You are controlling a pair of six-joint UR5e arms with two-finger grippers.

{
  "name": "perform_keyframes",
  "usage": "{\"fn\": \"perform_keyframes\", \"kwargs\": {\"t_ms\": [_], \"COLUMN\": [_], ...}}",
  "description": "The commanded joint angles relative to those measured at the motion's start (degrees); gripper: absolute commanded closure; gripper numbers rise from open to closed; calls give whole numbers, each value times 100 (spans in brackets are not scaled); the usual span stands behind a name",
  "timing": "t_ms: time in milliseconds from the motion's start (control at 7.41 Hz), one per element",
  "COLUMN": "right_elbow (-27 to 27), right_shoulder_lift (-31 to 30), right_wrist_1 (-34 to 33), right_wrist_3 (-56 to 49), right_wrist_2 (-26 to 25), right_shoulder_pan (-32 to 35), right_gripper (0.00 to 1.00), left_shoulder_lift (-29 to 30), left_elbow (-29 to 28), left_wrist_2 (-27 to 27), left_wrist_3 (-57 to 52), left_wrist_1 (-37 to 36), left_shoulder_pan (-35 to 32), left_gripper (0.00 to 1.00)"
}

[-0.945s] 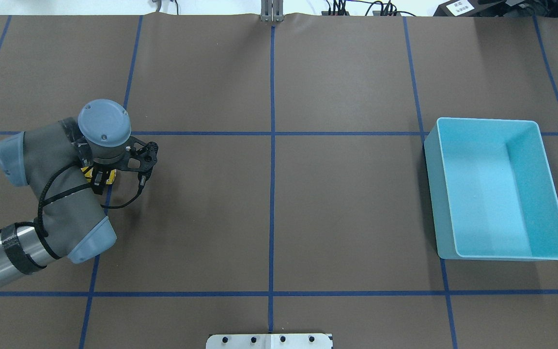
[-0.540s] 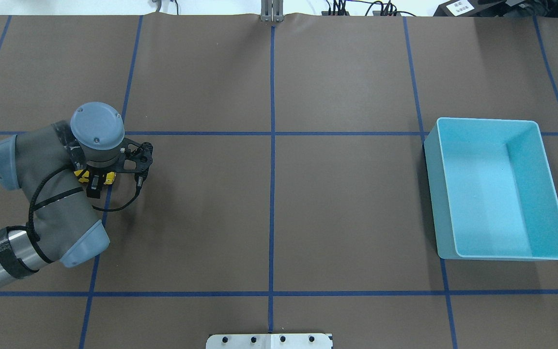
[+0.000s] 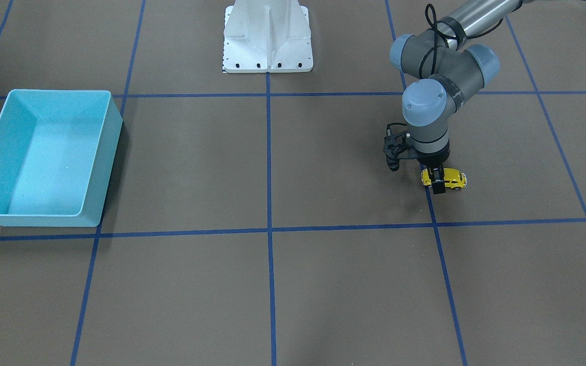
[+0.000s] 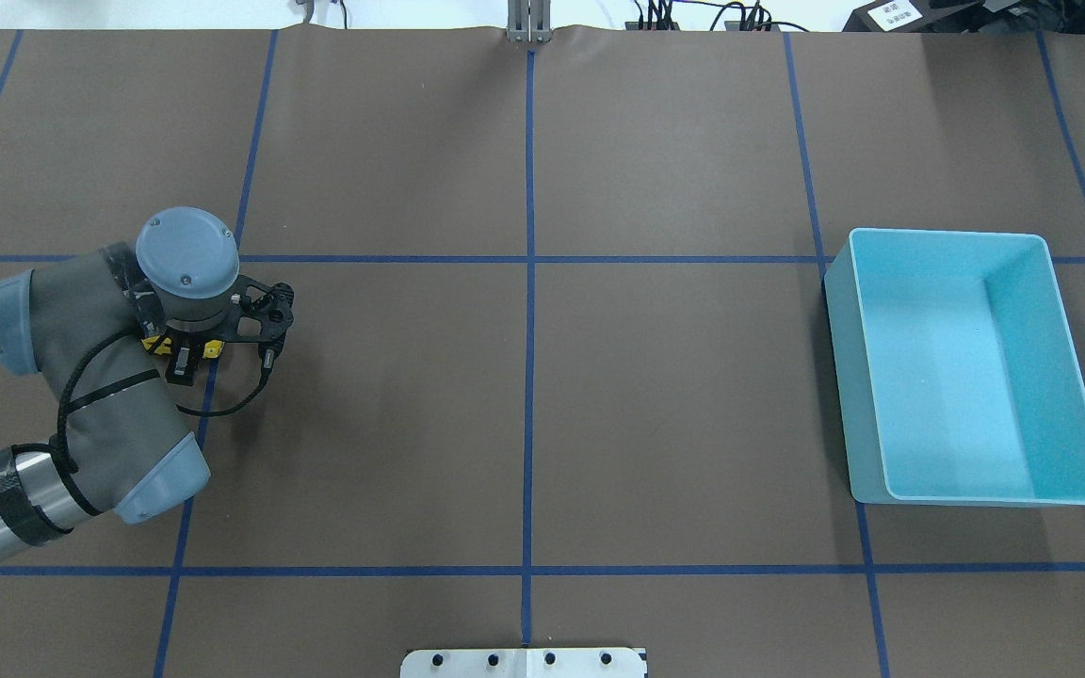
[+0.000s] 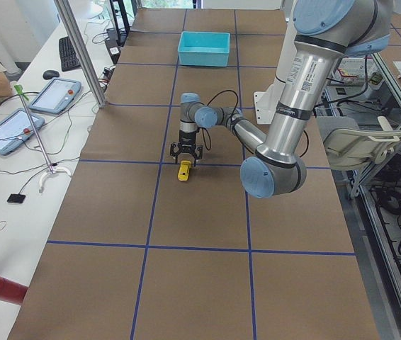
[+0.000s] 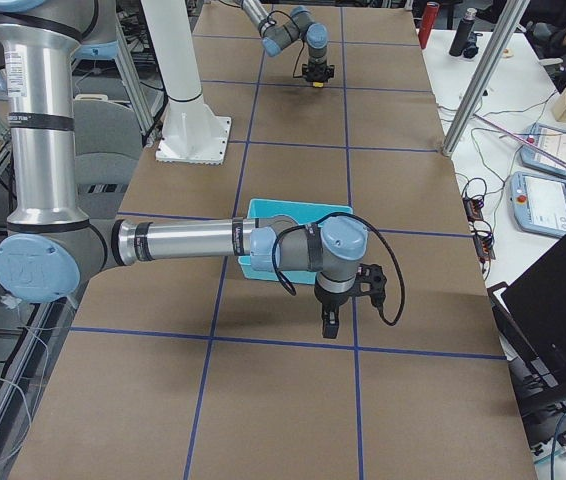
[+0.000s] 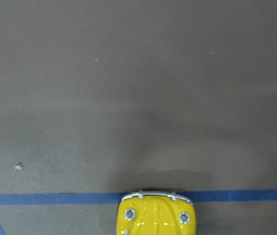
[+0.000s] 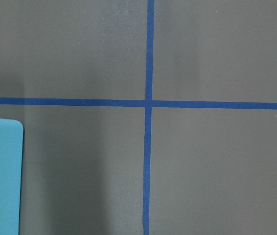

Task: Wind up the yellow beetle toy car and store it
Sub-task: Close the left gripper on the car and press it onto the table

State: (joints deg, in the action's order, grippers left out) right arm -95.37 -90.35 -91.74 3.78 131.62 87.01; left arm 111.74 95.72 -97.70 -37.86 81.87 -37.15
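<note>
The left gripper (image 3: 438, 179) pointed straight down, its dark fingers (image 3: 439, 187) still wide open and starting to close around the yellow beetle toy car (image 3: 453, 179). The car sat level and low at the brown table cover (image 3: 323, 152), well apart from the light blue bin (image 3: 112, 152), toward the table's opposite end. One end of it lay over a blue tape line (image 3: 443, 284), and the wrist view showed its silvery bumper (image 7: 155, 196) at that tape. Whether its wheels touched the cover could not be told. The right gripper (image 6: 330, 325) hung pointing down just beside the bin; it showed only in the side view, so whether its jaws were apart or together could not be told.
</note>
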Motion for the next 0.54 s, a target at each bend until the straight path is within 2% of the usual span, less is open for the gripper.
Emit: {"fn": "perform_keyframes", "kwargs": {"t_ms": [0, 135, 405], "right_elbow": [1, 1, 1], "right_shoulder_lift": [0, 0, 0], "right_wrist_1": [-2, -2, -2], "right_wrist_3": [0, 0, 0], "right_wrist_2": [-5, 4, -5], "right_shoulder_pan": [0, 0, 0], "right_gripper": [1, 1, 1], "left_shoulder_lift": [5, 14, 76], "left_elbow": [-18, 17, 43], "left_wrist_2": [-3, -3, -151], "left_wrist_3": [-2, -2, 16], "left_wrist_1": [136, 136, 118], "left_shoulder_pan": [41, 42, 103], "left_gripper": [38, 59, 69]}}
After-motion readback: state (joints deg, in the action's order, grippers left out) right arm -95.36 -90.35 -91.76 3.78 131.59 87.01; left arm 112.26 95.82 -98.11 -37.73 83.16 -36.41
